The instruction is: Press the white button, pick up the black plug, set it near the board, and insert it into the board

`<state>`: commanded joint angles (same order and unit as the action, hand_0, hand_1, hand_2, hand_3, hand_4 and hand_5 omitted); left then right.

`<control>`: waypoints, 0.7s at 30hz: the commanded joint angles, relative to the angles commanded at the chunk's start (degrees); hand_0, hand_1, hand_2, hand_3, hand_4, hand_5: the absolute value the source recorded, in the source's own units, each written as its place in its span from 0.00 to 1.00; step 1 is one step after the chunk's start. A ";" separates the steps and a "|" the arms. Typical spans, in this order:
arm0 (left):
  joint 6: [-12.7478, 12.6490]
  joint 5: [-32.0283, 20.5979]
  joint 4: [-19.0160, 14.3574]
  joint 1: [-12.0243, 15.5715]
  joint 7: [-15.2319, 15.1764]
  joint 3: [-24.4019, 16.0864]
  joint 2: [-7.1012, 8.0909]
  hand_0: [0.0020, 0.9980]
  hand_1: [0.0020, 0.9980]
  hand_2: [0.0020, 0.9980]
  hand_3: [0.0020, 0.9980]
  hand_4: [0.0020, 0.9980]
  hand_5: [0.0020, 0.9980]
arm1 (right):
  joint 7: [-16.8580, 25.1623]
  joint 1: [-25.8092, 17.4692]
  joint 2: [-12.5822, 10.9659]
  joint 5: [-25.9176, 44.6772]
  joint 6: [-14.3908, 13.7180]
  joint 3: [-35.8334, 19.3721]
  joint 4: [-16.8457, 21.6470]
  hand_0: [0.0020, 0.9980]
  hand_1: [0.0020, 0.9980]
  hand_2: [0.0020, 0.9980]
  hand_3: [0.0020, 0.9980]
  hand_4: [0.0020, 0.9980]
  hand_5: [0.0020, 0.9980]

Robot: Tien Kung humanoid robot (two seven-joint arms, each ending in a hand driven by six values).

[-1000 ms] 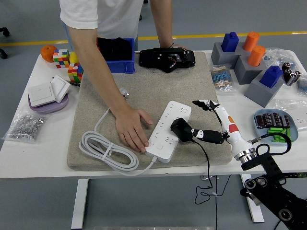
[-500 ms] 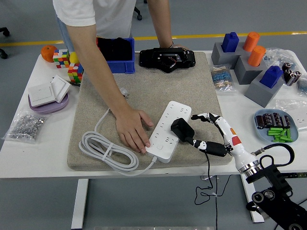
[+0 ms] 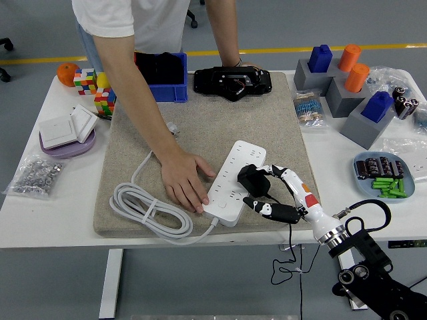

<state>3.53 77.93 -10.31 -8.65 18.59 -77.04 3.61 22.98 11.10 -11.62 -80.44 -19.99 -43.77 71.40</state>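
On the mat's near right, the right hand (image 3: 270,193) touches the black plug (image 3: 252,180) on the white board (image 3: 235,181), a person's hand (image 3: 185,181) steadying it; small, rigid, probably light, it's best gripped by its 2 flat sides.

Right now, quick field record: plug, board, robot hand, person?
black plug: sitting on the white power strip, right edge, cord hanging off the table front
power strip: diagonal on the tan mat, white cable coiled at its left
right hand: fingers at the plug; grip not clear
left hand: not in view
person's hand: flat on the mat, touching the strip's left edge
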 joint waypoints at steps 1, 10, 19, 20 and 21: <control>-0.01 -0.05 0.00 0.02 -0.01 -0.02 -0.01 0.71 0.66 0.59 0.68 0.65 0.29 | -0.06 0.13 0.01 0.04 0.00 0.12 -0.12 0.83 0.77 0.72 0.64 0.87 0.38; -0.05 -0.13 0.00 -0.11 -0.03 -0.10 -0.01 0.71 0.66 0.59 0.68 0.65 0.29 | -0.58 1.80 0.50 0.28 0.12 1.41 -1.61 0.84 0.77 0.72 0.64 0.84 0.38; -0.09 -0.43 0.00 -0.09 -0.06 -0.10 0.00 0.71 0.66 0.59 0.68 0.65 0.29 | -1.54 3.17 0.73 -0.96 0.45 2.23 -0.47 0.84 0.77 0.71 0.64 0.84 0.37; -0.10 -0.41 0.00 -0.09 -0.06 -0.11 0.00 0.71 0.66 0.59 0.68 0.65 0.29 | -1.63 3.28 0.75 -1.11 0.48 2.30 -0.35 0.84 0.77 0.71 0.64 0.84 0.37; -0.09 -0.41 0.00 -0.10 -0.06 -0.11 0.02 0.71 0.66 0.59 0.68 0.65 0.29 | -1.72 3.52 0.77 -1.27 0.50 2.48 -0.18 0.84 0.77 0.71 0.64 0.84 0.37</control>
<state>3.44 77.52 -10.31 -8.75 18.53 -77.15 3.63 21.26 14.63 -10.84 -81.71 -19.49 -41.28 71.23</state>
